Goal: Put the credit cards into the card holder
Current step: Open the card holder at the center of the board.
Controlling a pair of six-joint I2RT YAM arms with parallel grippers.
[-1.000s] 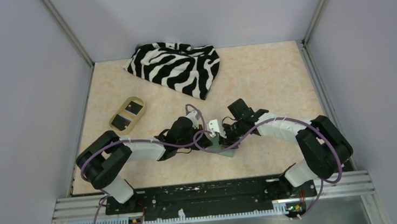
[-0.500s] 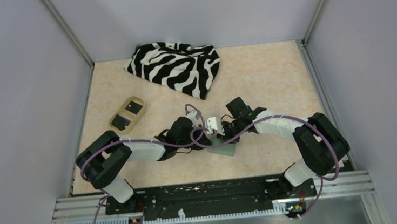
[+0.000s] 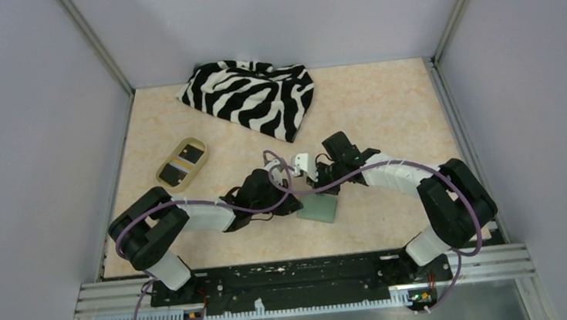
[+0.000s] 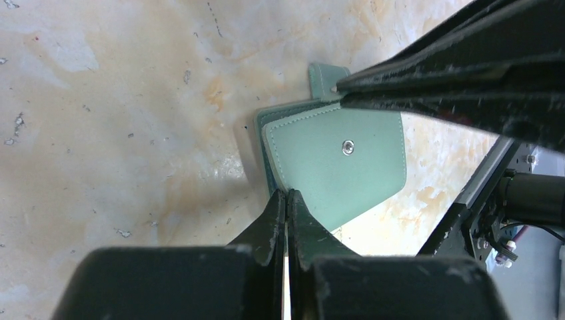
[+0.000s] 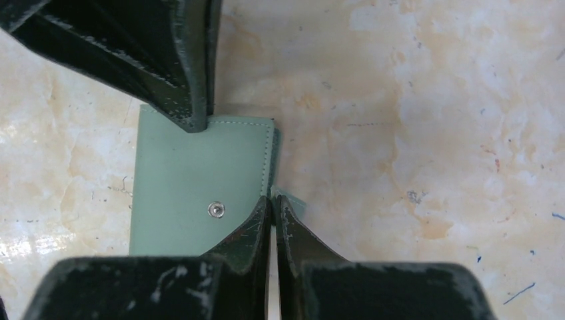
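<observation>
Closing your right gripper point(image 3: 316, 190) at the card holder point(image 3: 322, 211), shut now from half open, probably to lift the flap.
Top: holder flat mid-table; what look like dark cards point(image 3: 176, 169) in the tan dish point(image 3: 163, 174). Left wrist: left gripper point(image 4: 287, 200) shut, tips on the holder's edge, flap down, no card showing. Right wrist: tips by the tab point(image 5: 296, 200); grip unclear.

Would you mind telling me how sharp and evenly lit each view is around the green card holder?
Top external: soft, even light, no glare; the card holder looks small. Left wrist: holder crisp, stitching clear; left gripper dark at the lens. Right wrist: equally sharp; right gripper dark too.
</observation>
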